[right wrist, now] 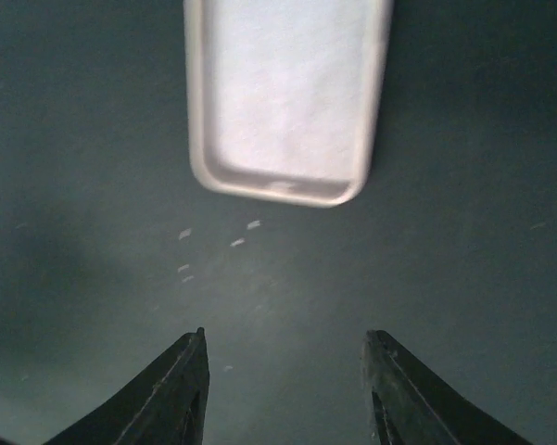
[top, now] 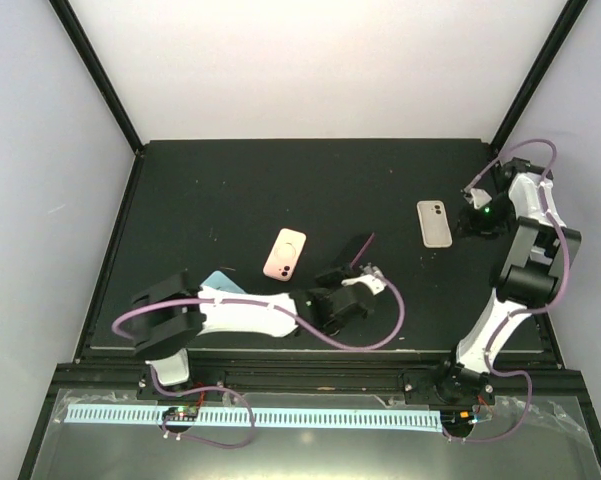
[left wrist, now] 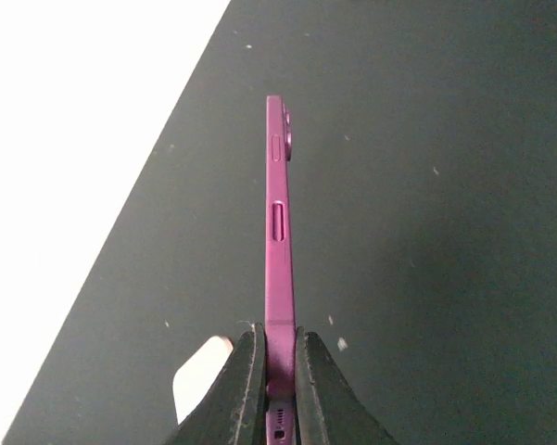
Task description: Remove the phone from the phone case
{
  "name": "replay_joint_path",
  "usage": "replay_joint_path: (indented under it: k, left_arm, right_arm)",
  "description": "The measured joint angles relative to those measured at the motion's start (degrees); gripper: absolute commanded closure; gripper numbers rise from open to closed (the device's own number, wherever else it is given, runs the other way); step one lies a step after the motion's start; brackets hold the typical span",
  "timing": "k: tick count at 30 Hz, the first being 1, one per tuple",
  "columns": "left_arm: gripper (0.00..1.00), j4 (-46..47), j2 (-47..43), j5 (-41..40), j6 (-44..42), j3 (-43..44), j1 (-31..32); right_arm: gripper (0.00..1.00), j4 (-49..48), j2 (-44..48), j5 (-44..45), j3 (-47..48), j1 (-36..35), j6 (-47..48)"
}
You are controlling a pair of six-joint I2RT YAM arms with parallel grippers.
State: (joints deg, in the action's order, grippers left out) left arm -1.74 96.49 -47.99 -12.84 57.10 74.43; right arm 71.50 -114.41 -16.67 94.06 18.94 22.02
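Note:
My left gripper [top: 348,268] is shut on the bottom end of a magenta phone [top: 361,249] and holds it edge-on above the table. In the left wrist view the phone [left wrist: 278,213] sticks straight out from between the fingers [left wrist: 246,371], with its side buttons and camera bump showing. A pink case [top: 285,254] lies flat to the left of it. My right gripper [top: 471,217] is open and empty, just right of a beige case [top: 434,222]. In the right wrist view that case [right wrist: 287,102] lies ahead of the open gripper [right wrist: 285,338], apart from it.
A light blue flat item [top: 220,283] lies partly under my left arm. A pale rounded corner [left wrist: 200,375] shows left of the left fingers. The black mat [top: 230,190] ends at a white wall at the back.

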Motion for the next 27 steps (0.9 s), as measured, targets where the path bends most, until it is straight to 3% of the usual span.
replay_joint_path:
  k: [9,17,23,27]
  left_arm:
    - [0.98,-5.14,15.8,-4.15,-8.92,19.52,-4.31]
    - [0.98,-16.09,27.32,-6.67,-8.33,35.74,-6.21]
    - [0.98,-28.3,34.16,-8.61,-1.6,43.34,-6.23]
    - [0.98,-32.74,35.87,-9.66,1.33,44.04,-6.23]
  right_arm:
    - [0.51,-5.97,20.96,-11.85,-23.45,-0.42,0.59]
    - [0.5,-18.8,38.99,-15.69,-33.64,-0.42,-5.09]
    - [0.5,-23.96,42.6,-18.01,-35.21,-0.42,-8.28]
    - [0.5,-25.16,42.88,-18.71,-36.15,-0.42,-8.92]
